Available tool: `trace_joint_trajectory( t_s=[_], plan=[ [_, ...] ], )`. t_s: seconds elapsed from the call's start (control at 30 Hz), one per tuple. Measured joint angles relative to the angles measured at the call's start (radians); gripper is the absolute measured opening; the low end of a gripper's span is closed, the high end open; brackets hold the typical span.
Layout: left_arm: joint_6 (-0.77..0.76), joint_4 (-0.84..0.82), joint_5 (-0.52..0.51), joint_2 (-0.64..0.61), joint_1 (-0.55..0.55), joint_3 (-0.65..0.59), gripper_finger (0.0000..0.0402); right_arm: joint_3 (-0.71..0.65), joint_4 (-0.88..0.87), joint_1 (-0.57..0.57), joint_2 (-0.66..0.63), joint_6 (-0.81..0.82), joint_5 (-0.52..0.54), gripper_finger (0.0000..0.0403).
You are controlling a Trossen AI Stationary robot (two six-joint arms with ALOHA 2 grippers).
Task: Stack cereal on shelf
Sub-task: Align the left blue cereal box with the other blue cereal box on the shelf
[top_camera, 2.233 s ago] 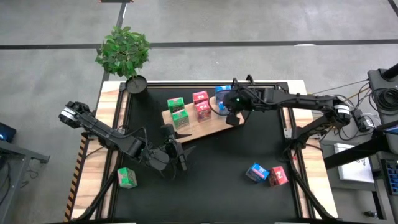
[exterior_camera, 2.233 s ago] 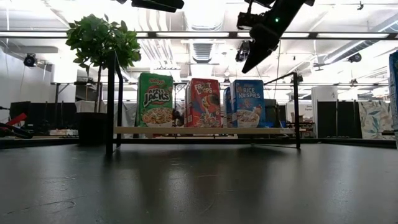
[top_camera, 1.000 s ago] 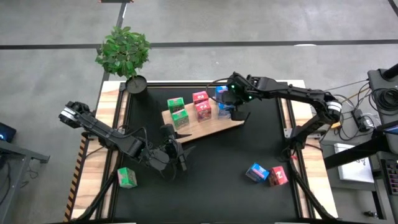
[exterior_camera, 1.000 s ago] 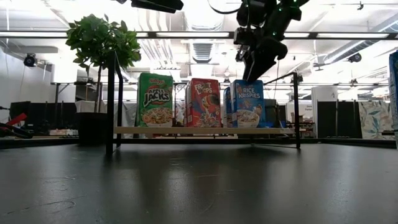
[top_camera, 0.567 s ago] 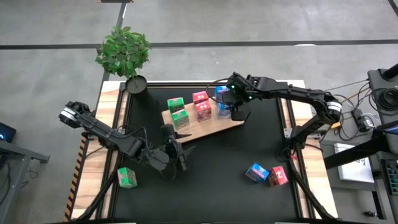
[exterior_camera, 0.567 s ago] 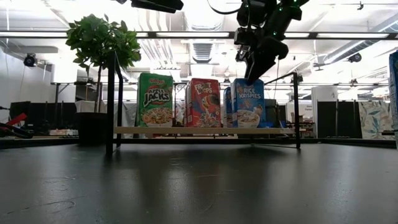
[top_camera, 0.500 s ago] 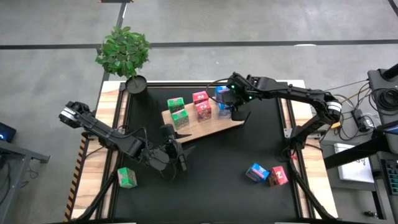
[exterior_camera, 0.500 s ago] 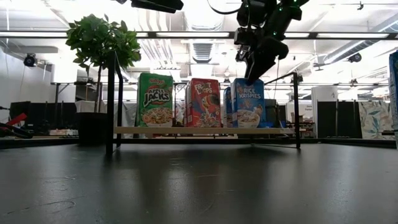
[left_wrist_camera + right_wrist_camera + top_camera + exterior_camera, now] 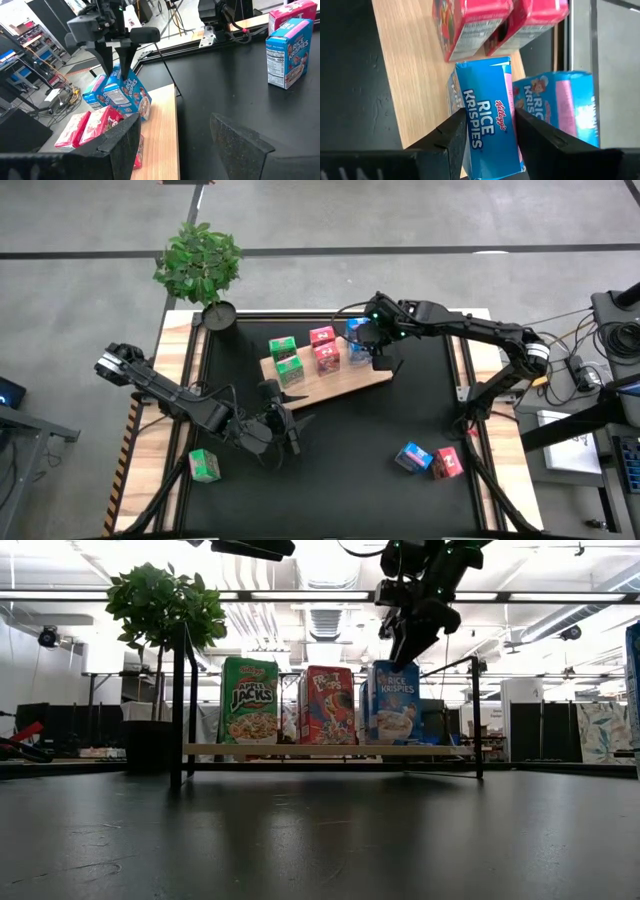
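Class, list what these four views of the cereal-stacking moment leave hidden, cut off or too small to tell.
- Low view: the rear blue box is mostly hidden by the front blue box.
- High view: the left pincer fingers are too small to judge.
- Right wrist view: the right pincer straddles the box; contact unclear.

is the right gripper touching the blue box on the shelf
Touching. The right wrist view shows the right gripper with both fingers against the sides of the blue box, above the shelf.
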Motion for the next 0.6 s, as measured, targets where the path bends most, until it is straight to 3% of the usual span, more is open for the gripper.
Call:
trace_joint_trajectory(
  t_s=[0.6],
  plan=[
    [0.0, 0.003, 0.0, 0.0, 0.0, 0.0, 0.0223, -0.035, 0.042, -0.026, 0.001, -0.022, -0.01, 0.0153]
  ],
)
